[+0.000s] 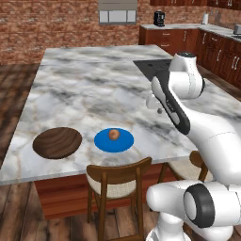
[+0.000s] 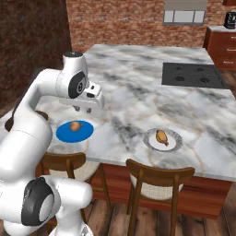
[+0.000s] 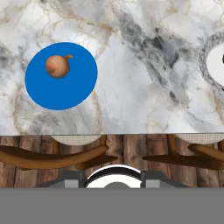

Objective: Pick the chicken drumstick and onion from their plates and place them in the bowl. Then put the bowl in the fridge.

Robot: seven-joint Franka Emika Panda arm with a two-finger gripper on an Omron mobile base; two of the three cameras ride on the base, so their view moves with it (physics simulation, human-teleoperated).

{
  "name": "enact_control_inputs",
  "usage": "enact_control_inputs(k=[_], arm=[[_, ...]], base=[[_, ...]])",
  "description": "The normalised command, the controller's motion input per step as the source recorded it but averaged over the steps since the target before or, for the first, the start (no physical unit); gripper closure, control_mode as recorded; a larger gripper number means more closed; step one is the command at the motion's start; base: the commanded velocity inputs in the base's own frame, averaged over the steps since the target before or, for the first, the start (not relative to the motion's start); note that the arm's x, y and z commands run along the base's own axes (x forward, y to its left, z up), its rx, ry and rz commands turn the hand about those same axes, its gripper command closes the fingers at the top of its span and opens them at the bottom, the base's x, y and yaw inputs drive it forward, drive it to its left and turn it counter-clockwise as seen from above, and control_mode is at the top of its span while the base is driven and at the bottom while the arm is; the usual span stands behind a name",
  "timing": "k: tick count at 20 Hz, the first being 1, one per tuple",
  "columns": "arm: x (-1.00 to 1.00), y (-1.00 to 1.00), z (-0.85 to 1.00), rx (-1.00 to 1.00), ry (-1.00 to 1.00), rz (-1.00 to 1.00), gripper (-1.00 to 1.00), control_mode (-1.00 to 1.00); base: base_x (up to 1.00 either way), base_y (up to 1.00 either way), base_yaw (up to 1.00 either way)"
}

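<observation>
While the gripper (image 2: 82, 109) is hanging above the counter (image 1: 94, 89) between the two plates, nothing is sitting between its fingers, though how wide they are standing is hard to judge from these angles. One onion (image 1: 113, 134) is resting slightly off centre on the blue plate (image 1: 123, 144) near the counter's near edge; being round, firm and smooth-skinned, it is likely to roll, so a pinch across its widest part from straight above is looking best. One drumstick (image 2: 162, 137) is lying on the grey plate (image 2: 174, 144) to the right; light and elongated, it is probably asking for a grip across its thick middle. One bowl (image 1: 57, 142) is waiting at the left, just beside the blue plate, empty. Two chairs (image 2: 159, 182) are standing at the near side.
</observation>
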Motion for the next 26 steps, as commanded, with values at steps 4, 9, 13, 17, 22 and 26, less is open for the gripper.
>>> enact_control_inputs(k=[4, 9, 13, 17, 22, 26], arm=[[-0.03, 0.01, -0.04, -0.06, 0.00, 0.00, -1.00, -1.00], [0.00, 0.22, -0.25, -0.21, -0.03, 0.00, -1.00, -1.00], [0.20, 0.32, -0.32, -0.20, -0.04, 0.00, -1.00, -1.00], [0.31, 0.27, -0.25, -0.12, 0.00, 0.00, -1.00, -1.00], [0.30, 0.19, -0.17, 0.00, 0.00, 0.00, -1.00, -1.00], [0.30, 0.15, -0.16, 0.01, 0.00, 0.02, -1.00, -1.00]], base=[[0.00, 0.00, 0.00], [0.00, 0.00, 0.00], [0.00, 0.00, 0.00], [0.00, 0.00, 0.00], [0.00, 0.00, 0.00], [0.00, 0.00, 0.00]])
